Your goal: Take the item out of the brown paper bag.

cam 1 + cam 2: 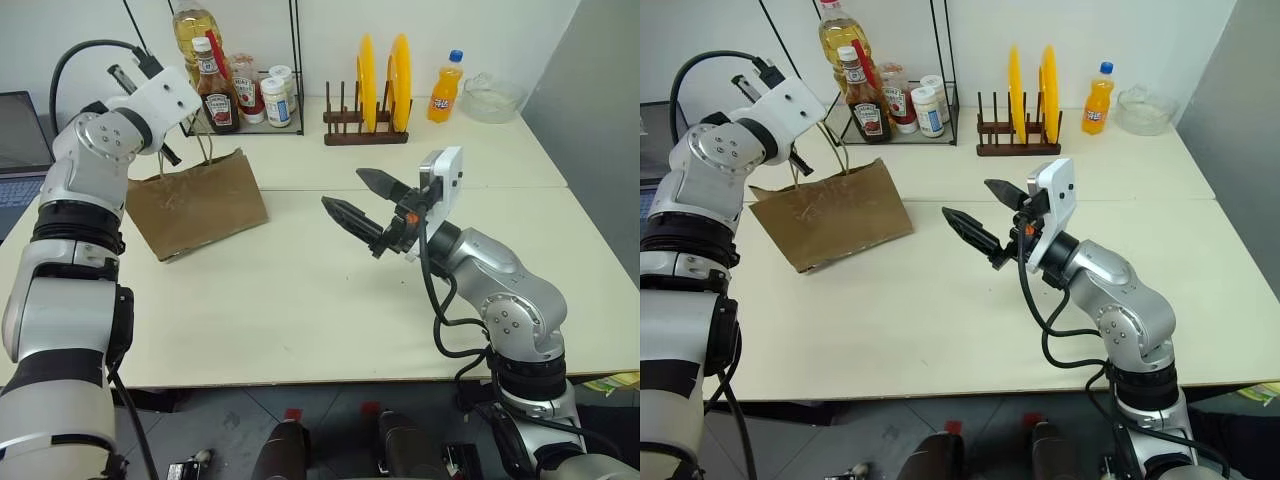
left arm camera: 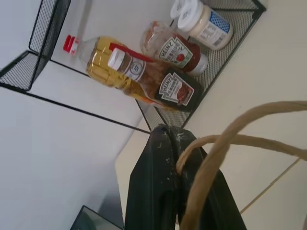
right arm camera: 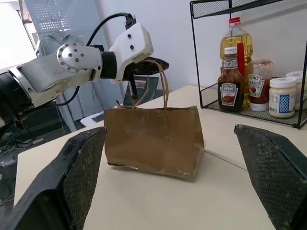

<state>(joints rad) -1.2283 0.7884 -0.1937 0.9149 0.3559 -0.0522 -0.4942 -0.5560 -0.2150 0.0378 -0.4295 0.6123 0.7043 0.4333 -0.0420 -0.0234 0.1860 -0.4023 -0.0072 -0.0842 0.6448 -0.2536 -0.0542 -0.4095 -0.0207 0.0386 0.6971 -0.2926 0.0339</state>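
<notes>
Cream counter (image 1: pixel 300 300) bore a crinkled brown paper bag (image 1: pixel 197 203), contents hidden. Left hand (image 2: pixel 176 148) was pinched closed on its twisted paper handles (image 2: pixel 225 139); right hand (image 1: pixel 362 205), mesh-textured fingers spread, hovered apart.

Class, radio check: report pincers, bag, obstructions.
Left pincer shut on bag handle. Right pincer open, empty. Brown paper bag upright; item unseen. Nothing between.
</notes>
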